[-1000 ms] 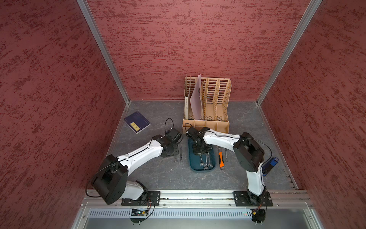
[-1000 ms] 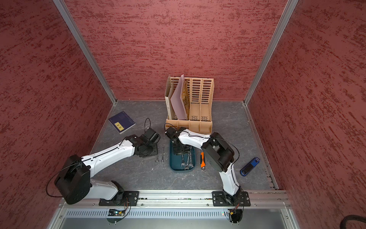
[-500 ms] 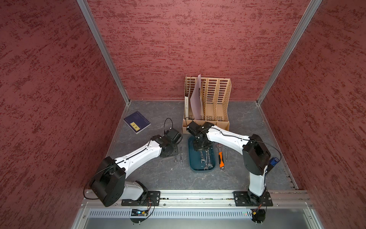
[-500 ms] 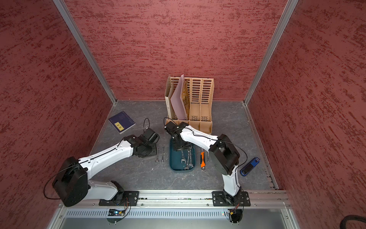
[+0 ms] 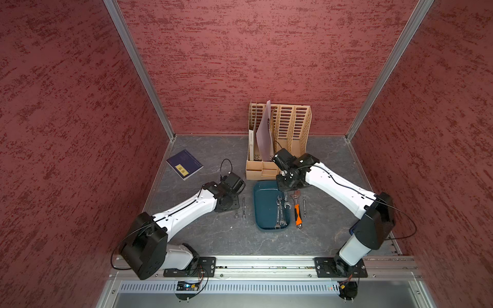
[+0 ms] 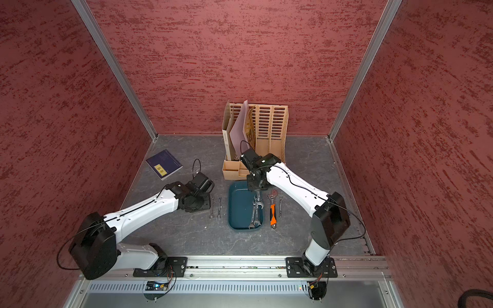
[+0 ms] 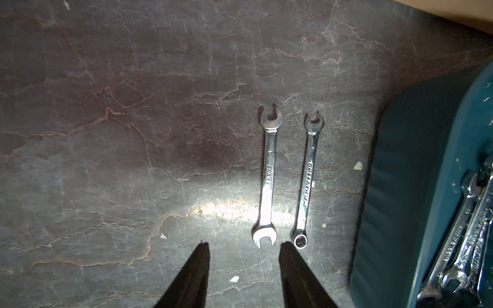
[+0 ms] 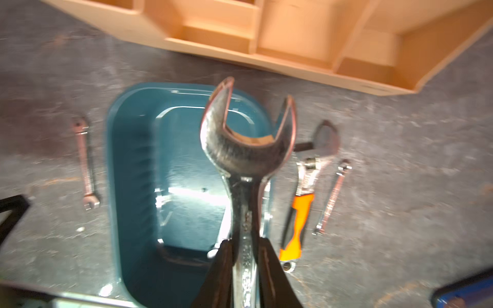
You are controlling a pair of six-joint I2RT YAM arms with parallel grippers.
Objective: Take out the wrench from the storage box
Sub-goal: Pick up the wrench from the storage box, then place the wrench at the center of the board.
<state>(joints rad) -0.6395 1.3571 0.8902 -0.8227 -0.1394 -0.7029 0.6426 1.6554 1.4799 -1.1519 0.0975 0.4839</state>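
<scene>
The left arm (image 5: 186, 210) and the right arm (image 5: 336, 186) each have smooth white shells, bulky black joint housings, thin black cables looping alongside, and black base plates (image 5: 208, 266) screwed onto the aluminium rail (image 5: 266, 262).

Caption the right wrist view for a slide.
Right pincer grips a large open-end wrench over the teal storage box.

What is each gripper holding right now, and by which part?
Right gripper grips a big open-end wrench by its shank, head pointing away, over the storage box. Left gripper is open and holds nothing.
</scene>
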